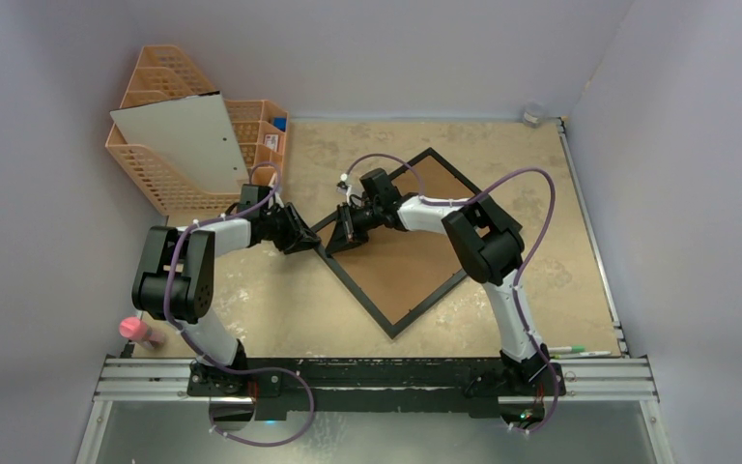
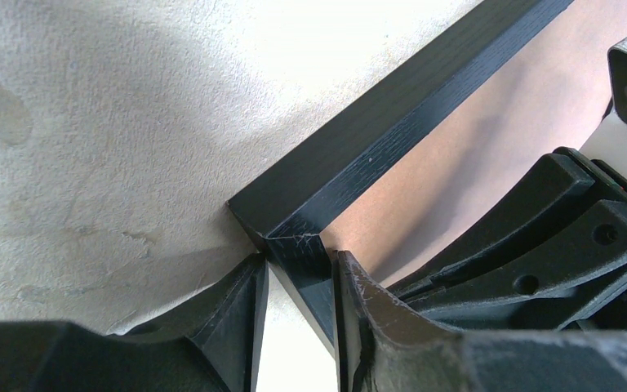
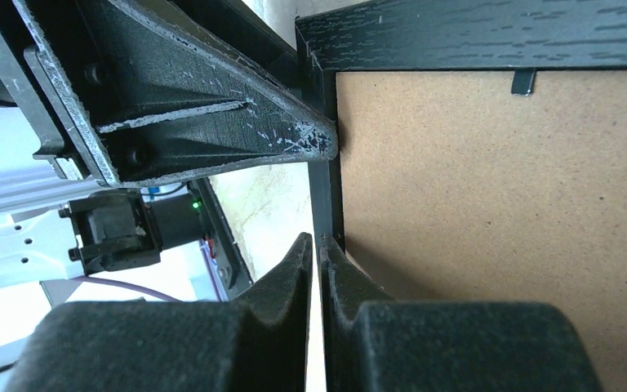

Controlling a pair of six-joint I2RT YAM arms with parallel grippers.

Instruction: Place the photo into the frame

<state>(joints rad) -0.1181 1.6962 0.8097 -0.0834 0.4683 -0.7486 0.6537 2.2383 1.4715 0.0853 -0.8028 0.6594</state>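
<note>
Top external view shows the frame [image 1: 401, 275] lying back-up on the table [image 1: 280, 309], turned like a diamond, with both arms reaching to the same corner of it. The left gripper [image 1: 301, 235] comes at that corner from outside the frame. The right gripper [image 1: 340, 232] comes from over the frame's own back, and the two nearly meet nose to nose. From the left wrist, its fingers [image 2: 359, 310] straddle the black border just beside the corner and look clamped on it. From the right wrist, the fingers [image 3: 343, 286] are drawn almost together, with nothing between them, at the border. So only the left gripper appears to be holding the frame, with the right one shut empty against it. The brown backing board [image 3: 490, 229] sits in place directly ahead of the right gripper, and a small black tab [image 3: 524, 80] further along the rail lies over its edge. The photo is nowhere I can see, neither on the table nor in either gripper, and I cannot tell whether it lies under the board. Well off beyond the left gripper, a white board [image 1: 179, 140] leans in the orange basket [image 1: 155, 164]. My reading is that the job is at an early stage. The frame is steadied, but the back looks unopened. If so, what is left is to free the tabs, lift the board, lay the photo in and close it up again.
</note>
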